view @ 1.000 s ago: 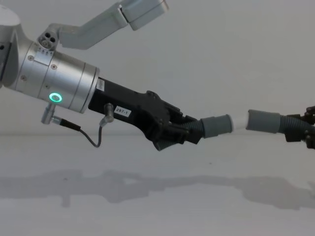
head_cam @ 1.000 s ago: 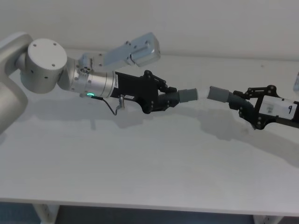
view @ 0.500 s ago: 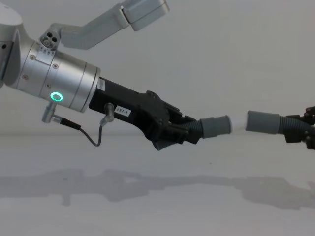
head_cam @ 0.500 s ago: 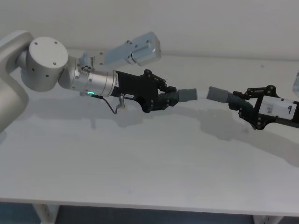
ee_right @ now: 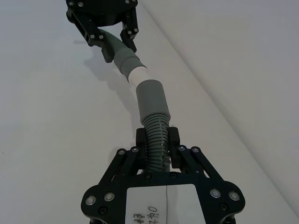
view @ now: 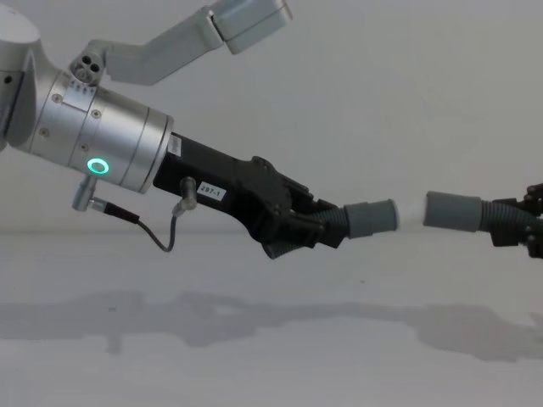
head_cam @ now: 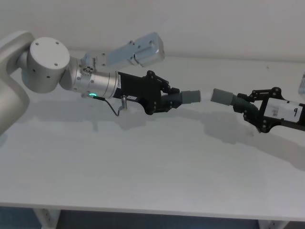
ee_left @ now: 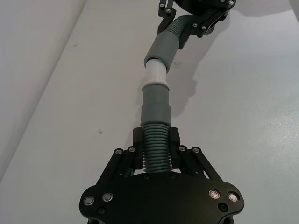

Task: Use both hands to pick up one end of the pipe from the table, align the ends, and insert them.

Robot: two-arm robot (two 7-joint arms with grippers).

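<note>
Both pipe pieces hang above the white table (head_cam: 143,162), end to end. My left gripper (head_cam: 170,98) (view: 321,229) (ee_left: 156,141) is shut on the ribbed part of one piece, whose grey collar (head_cam: 191,95) (view: 372,219) (ee_left: 156,103) points right. The collar's whitish tip (view: 411,212) (ee_left: 154,74) (ee_right: 137,74) reaches the mouth of the other collar (head_cam: 222,96) (view: 454,209) (ee_right: 151,99). How deep it sits I cannot tell. My right gripper (head_cam: 248,107) (ee_right: 158,140) is shut on that second piece's ribbed part.
The left arm's silver wrist with its green ring light (view: 98,167) stretches in from the left. A grey arm link (head_cam: 136,51) rises behind it. A wall (head_cam: 214,24) stands behind the table's far edge.
Almost nothing: the left gripper with its pipe piece has edged slightly to the left. The right arm holds still.
</note>
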